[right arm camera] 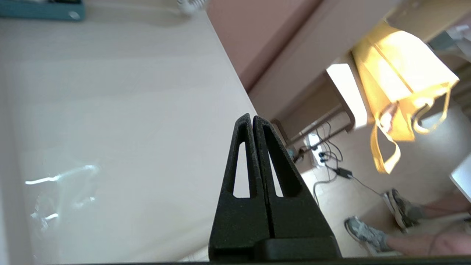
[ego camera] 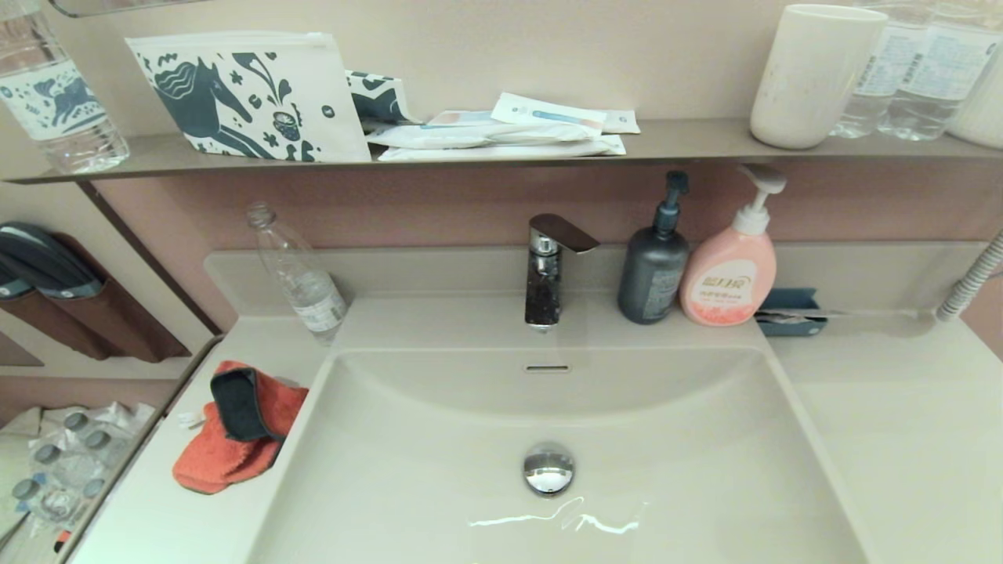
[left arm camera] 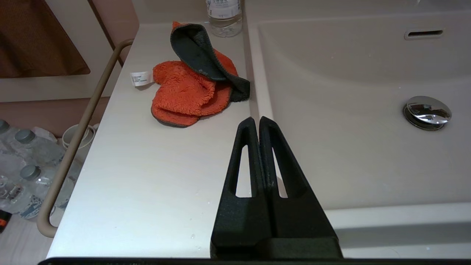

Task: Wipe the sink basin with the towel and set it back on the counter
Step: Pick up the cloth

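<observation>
The orange-red towel (ego camera: 235, 435) (left arm camera: 187, 90) lies crumpled on the counter (ego camera: 157, 517) (left arm camera: 147, 176) left of the sink basin (ego camera: 666, 454) (left arm camera: 349, 110), its dark grey side folded up on top. The chrome drain stopper (ego camera: 548, 468) (left arm camera: 427, 111) sits in the middle of the basin, below the overflow slot (ego camera: 547, 367). My left gripper (left arm camera: 256, 119) is shut and empty, hovering over the basin's left rim, short of the towel. My right gripper (right arm camera: 251, 117) is shut and empty over the counter's right edge (right arm camera: 128, 110). Neither gripper shows in the head view.
A faucet (ego camera: 548, 266), a dark pump bottle (ego camera: 654, 266), a pink pump bottle (ego camera: 733, 270) and a teal holder (ego camera: 790, 312) line the back ledge. A clear bottle (ego camera: 302, 278) (left arm camera: 224, 16) stands behind the towel. A rail (left arm camera: 77, 136) runs along the counter's left side.
</observation>
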Tool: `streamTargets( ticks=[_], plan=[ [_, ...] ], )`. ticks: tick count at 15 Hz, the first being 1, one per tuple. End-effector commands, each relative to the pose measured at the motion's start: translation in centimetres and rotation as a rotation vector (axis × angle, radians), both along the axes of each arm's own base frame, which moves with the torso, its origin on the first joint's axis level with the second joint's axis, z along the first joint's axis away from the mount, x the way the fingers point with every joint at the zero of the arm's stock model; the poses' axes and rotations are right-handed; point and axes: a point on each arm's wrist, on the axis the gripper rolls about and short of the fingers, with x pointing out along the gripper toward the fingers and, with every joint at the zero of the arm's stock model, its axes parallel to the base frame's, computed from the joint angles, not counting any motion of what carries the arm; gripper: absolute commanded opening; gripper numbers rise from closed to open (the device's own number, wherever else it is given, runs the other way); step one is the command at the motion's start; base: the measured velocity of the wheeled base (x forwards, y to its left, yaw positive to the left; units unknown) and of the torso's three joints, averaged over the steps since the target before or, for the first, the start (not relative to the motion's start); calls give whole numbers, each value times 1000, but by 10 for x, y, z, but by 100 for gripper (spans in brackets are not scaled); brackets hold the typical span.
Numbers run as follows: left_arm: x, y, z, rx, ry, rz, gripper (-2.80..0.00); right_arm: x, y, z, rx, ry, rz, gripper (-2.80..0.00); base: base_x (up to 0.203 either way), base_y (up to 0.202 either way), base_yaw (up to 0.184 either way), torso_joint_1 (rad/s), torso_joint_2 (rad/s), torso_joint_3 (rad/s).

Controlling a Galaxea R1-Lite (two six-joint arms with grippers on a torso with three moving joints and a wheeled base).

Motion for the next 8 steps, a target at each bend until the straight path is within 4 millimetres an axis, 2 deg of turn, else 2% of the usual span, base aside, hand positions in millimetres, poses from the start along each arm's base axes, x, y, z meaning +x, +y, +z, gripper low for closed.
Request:
streamTargets(
  ticks=[1, 3, 5, 8],
  plan=[
    [0, 0, 0, 0, 0, 0, -280, -27, -1, -9, 1, -66, -36, -280, 0, 0, 0, 0, 0, 0],
    [0, 0, 0, 0, 0, 0, -280, -35, 0, -13, -1, -86, -36, -280, 0, 0, 0, 0, 0, 0],
    [0, 0, 0, 0, 0, 0, -280, -42, 3, -17, 6, -124, 51, -280, 0, 0, 0, 0, 0, 0],
    [0, 0, 0, -1, 0, 0, -280, -43, 8, -41, 53, -136, 245, -280, 0, 0, 0, 0, 0, 0]
  ],
)
